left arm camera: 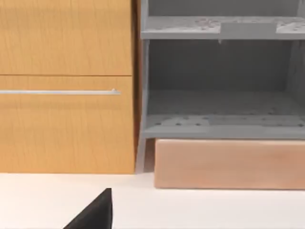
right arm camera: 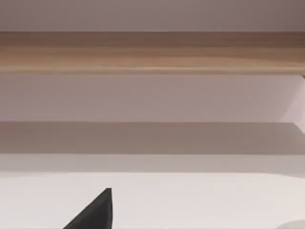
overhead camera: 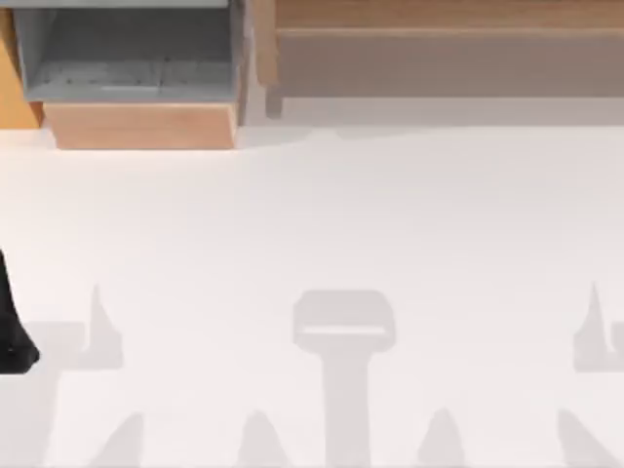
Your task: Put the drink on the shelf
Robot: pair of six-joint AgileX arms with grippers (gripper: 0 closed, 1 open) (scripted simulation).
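White tabletop [overhead camera: 312, 224] runs across the whole top view, w/ soft grey shadows of the arms and camera rig lying on its near half.

Shelf [overhead camera: 439, 49] sits at the table's far edge, right of centre, reaching to the right border of the top view. It's a wide, long wooden unit: light-brown top board w/ faint grain streaks, and a duller grey-brown panel below that. A narrow wooden upright closes its left end. From the right wrist view the shelf [right arm camera: 152, 52] shows as a long light-brown board running the full width, w/ a pale recess under it and a darker grey-brown lower surface beneath, standing on the white table.

Just left of the shelf, at the far left of the table, sits a smaller grey-lined box [overhead camera: 127, 58] w/ a light wood front [overhead camera: 141, 125]. Left wrist view faces it: grey interior [left arm camera: 219, 90] split by a grey board into two levels, pale wood front panel [left arm camera: 228, 164] at the bottom. Beside it an orange-brown cabinet face [left arm camera: 66, 86] w/ a thin metal bar handle [left arm camera: 59, 92].

Left arm [overhead camera: 12, 322] shows as a dark shape at the left edge of the top view, low over the table. One dark fingertip [left arm camera: 95, 212] pokes into the left wrist view, another dark fingertip [right arm camera: 95, 212] into the right wrist view. Can't tell how far either claw is spread, or whether it holds anything.
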